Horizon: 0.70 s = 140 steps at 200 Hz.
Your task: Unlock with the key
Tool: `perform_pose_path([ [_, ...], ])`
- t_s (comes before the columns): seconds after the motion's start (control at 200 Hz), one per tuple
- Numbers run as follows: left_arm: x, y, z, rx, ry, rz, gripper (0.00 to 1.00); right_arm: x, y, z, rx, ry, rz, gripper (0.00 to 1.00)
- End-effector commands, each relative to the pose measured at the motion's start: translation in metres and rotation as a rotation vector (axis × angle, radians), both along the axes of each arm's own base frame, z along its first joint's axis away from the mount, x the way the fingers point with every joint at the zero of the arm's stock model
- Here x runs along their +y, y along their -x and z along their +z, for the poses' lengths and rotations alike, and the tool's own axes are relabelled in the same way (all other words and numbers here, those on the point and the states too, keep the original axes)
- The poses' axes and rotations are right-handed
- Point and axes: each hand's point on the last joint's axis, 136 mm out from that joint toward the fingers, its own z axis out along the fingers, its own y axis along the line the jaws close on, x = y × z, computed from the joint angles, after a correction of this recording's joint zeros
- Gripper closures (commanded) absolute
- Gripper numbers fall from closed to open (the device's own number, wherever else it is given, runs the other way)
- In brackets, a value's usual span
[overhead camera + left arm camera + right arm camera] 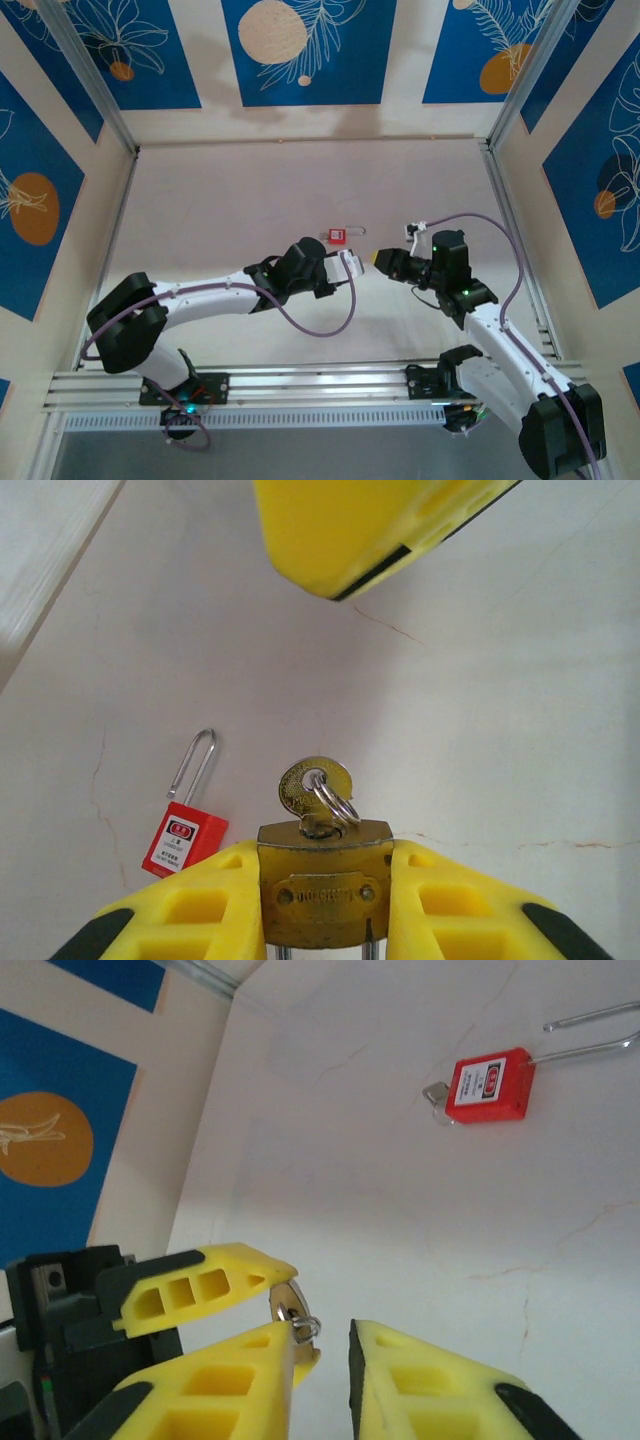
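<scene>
Left wrist view: left gripper (325,860) clamped on brass padlock (322,898), brass key (310,783) with silver ring stuck in its end; right wrist view adds right gripper (330,1345), slightly apart, empty, beside key.

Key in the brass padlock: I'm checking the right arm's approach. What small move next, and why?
Probably nudge the right gripper sideways until the key sits between its fingers. The left gripper clamps the brass padlock, key inserted, but the key's head lies beside the right gripper's narrow gap.
</scene>
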Motion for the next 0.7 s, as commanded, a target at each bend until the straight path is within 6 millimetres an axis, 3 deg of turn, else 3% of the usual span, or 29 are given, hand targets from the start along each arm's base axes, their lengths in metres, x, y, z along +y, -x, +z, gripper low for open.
perform_pose_path([
  [0.0, -0.006, 0.008, 0.015, -0.007, 0.042, -0.035, 0.73, 0.013, 0.003, 0.010, -0.016, -0.001, 0.074, 0.92],
  [0.17, -0.007, 0.011, 0.012, 0.012, 0.042, -0.045, 0.73, 0.028, 0.002, 0.006, -0.028, 0.033, 0.126, 0.94],
  [0.695, -0.006, 0.014, 0.022, 0.014, 0.070, -0.048, 0.73, 0.046, 0.001, -0.004, -0.009, 0.047, 0.180, 1.00],
])
